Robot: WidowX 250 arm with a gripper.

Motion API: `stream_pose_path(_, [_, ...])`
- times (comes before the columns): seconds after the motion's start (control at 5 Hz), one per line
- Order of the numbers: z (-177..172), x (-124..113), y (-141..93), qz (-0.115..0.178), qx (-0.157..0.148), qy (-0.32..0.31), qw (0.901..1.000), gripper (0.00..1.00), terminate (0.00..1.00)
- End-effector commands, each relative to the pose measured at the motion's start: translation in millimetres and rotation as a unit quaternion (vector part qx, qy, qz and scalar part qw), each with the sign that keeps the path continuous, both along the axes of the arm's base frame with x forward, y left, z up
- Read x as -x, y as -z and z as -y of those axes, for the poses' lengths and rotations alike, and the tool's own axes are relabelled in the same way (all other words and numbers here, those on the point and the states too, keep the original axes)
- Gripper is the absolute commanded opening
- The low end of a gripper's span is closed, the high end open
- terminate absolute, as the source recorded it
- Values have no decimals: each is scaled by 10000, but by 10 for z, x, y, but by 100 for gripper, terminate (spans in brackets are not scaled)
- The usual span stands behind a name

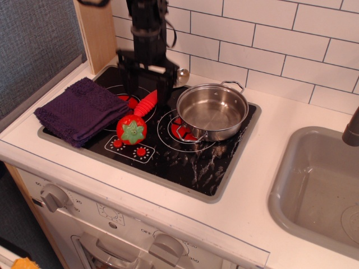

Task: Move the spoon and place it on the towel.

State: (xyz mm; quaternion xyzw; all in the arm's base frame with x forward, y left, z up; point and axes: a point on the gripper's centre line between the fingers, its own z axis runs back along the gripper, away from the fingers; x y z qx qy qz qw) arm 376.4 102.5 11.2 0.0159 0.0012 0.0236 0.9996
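Jaws spread wide, two black fingers [128,84] pointing down, one on each side of the spoon's [147,103] handle; whether either finger touches the handle cannot be told from this view. Gripper [145,84] matte black, boxy, with a flat crossbar above the fingers and a dark column rising out of the top of the picture.

Spoon lies on the cooktop [185,162], slanted from near left to far right. Handle thick, ribbed, red plastic; its upper part is hidden behind the gripper. Small shiny silver bowl peeks out at the far end, right of the gripper, close to the tiled wall [269,39].

Toy tomato [132,129] sits against the near end of the handle: round, glossy red, with a green star-shaped leaf cap facing up.

Towel [80,109] left of spoon and tomato, dark purple, knobbly terry, folded roughly square, draped over the left edge of the cooktop. Spoon is not on it.

Pot [212,111] right of the spoon, on the right burner ring: polished steel, shallow, round, with looped wire handles at far and near sides. Interior shows bright reflections.

Cooktop is glossy black glass with red and white printed burner rings and a grey frame, set in a smooth white counter [280,185]. Grey moulded sink [297,190] at right. Wall is white glazed brick tile with grey grout. Pale wooden panel [95,33] stands at far left. Grey knobs [54,196] along the front.
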Motion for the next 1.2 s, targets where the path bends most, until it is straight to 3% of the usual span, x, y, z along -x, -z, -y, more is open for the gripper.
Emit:
stream_pose_path(0.0, [32, -41, 72, -8, 3, -5, 10000, 100, 0])
stream_pose_path(0.2, [16, -38, 86, -31, -80, -74, 9999, 0, 0])
stream_pose_path(0.4, [22, -38, 56, -30, -193, -107, 9998, 0, 0])
stream_pose_path(0.8, [-45, -9, -585, 765, -147, -448, 9960, 0, 0])
stream_pose_path(1.0, [-245, 242, -835, 1027, -61, -643, 9926, 0, 0])
